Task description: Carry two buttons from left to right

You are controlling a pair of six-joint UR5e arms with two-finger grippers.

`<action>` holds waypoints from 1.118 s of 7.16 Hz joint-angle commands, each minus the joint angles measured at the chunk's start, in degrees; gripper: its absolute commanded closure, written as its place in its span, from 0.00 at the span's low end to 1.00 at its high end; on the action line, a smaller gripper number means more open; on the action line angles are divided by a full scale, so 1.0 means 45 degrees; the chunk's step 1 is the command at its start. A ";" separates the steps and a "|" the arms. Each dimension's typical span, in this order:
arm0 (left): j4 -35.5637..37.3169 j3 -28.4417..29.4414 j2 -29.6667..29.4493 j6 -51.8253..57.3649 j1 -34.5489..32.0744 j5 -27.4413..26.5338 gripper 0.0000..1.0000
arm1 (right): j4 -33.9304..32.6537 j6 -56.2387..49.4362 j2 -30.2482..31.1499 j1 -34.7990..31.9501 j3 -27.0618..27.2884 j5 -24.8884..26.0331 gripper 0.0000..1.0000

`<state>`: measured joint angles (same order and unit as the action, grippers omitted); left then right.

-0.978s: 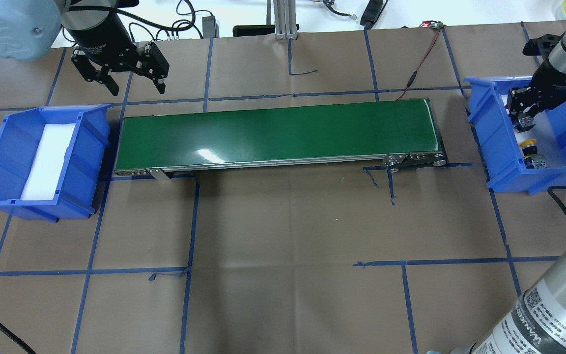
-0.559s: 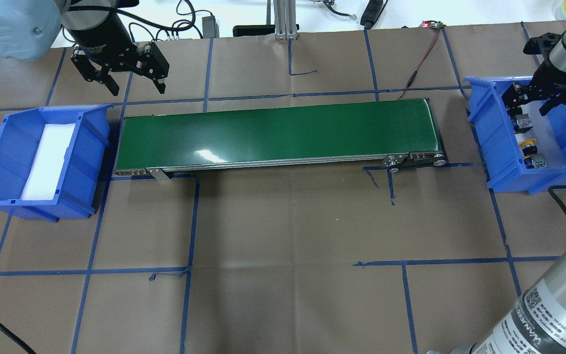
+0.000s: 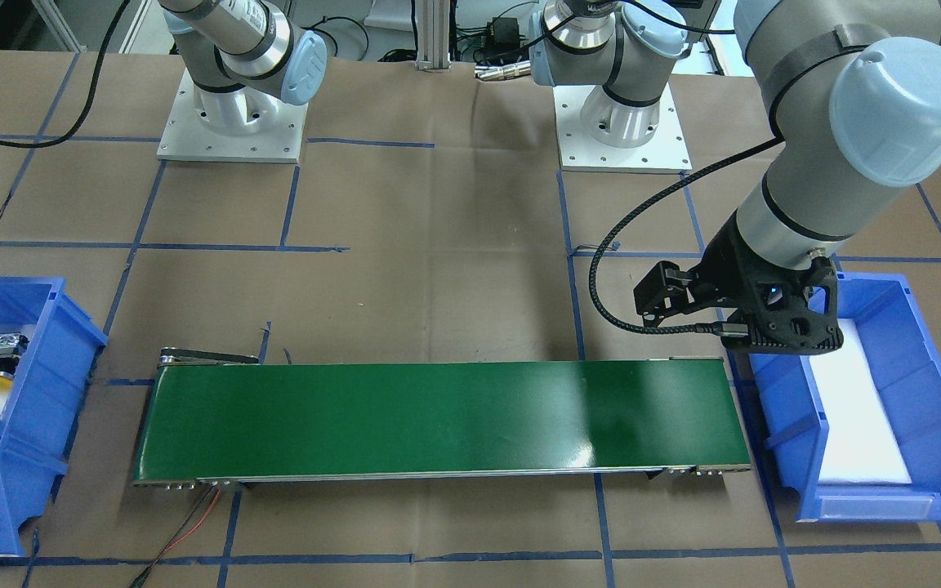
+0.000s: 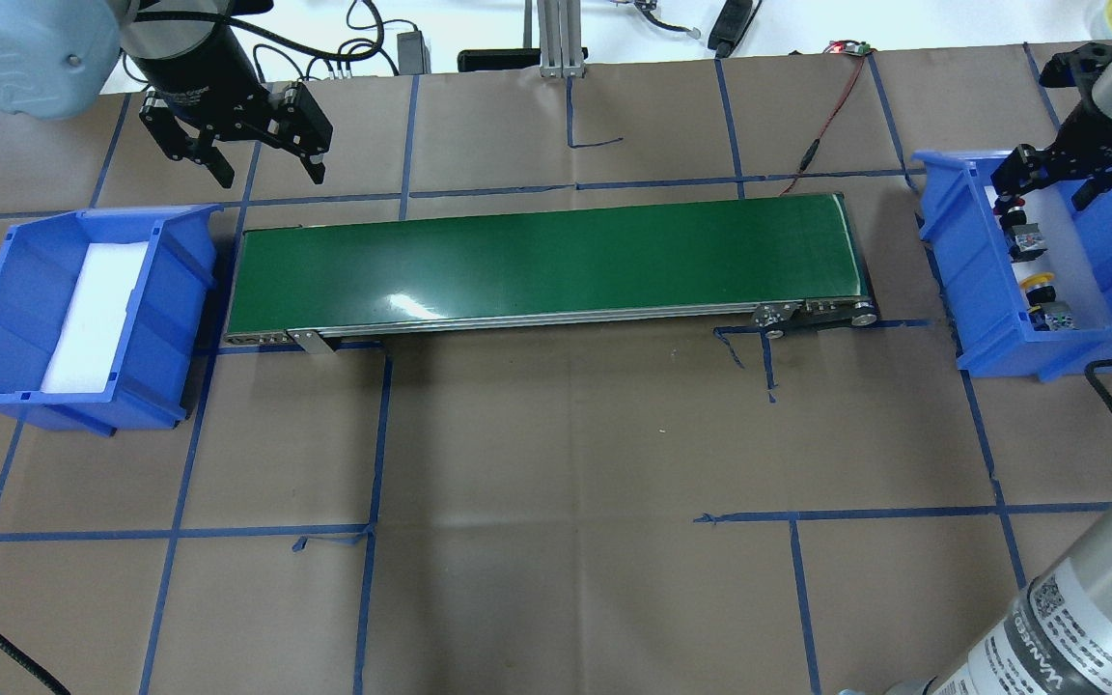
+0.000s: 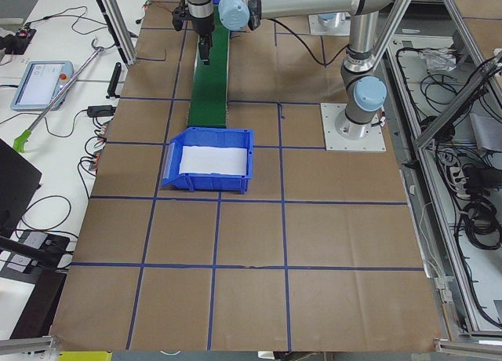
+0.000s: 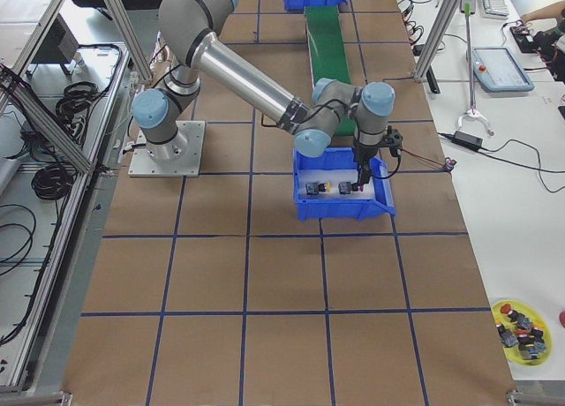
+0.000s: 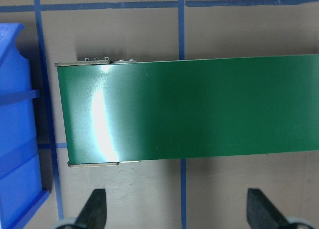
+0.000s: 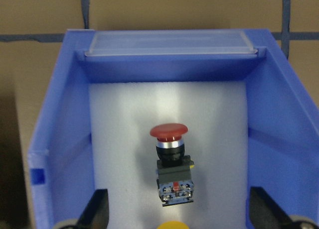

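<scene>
In right bin (image 4: 966, 280): red button (image 8: 171, 159), yellow button (image 4: 1038, 282) | right fingers (image 8: 97, 209) apart overhead | left fingers (image 7: 94, 209) apart

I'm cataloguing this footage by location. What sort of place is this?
Probably a robotics lab or test cell: a long green conveyor belt sits on a brown paper-covered table taped into a blue grid, with a tablet-like teach pendant alongside.

Blue bin walls (image 8: 64, 139) ring the red button (image 8: 172, 162), open overhead.
</scene>
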<state>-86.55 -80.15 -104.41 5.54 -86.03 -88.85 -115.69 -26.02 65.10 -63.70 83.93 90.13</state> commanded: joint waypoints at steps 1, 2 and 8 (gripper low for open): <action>-0.0005 -0.0020 -0.0001 0.0000 0.0017 -0.0021 0.00 | 0.0722 0.0020 0.1893 -0.1208 0.0040 -0.1913 0.00; -0.0005 -0.0078 0.0018 0.0000 -0.0003 -0.0021 0.00 | 0.2236 0.1199 0.2558 -0.1525 0.0001 -0.1884 0.00; 0.0776 -0.1309 0.0623 0.1310 0.0388 -0.1214 0.00 | 0.5515 0.7488 0.5667 -0.6576 0.1167 -0.0391 0.00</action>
<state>-83.43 -86.08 -101.80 12.19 -84.32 -94.99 -90.94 1.78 88.30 -87.32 86.74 84.37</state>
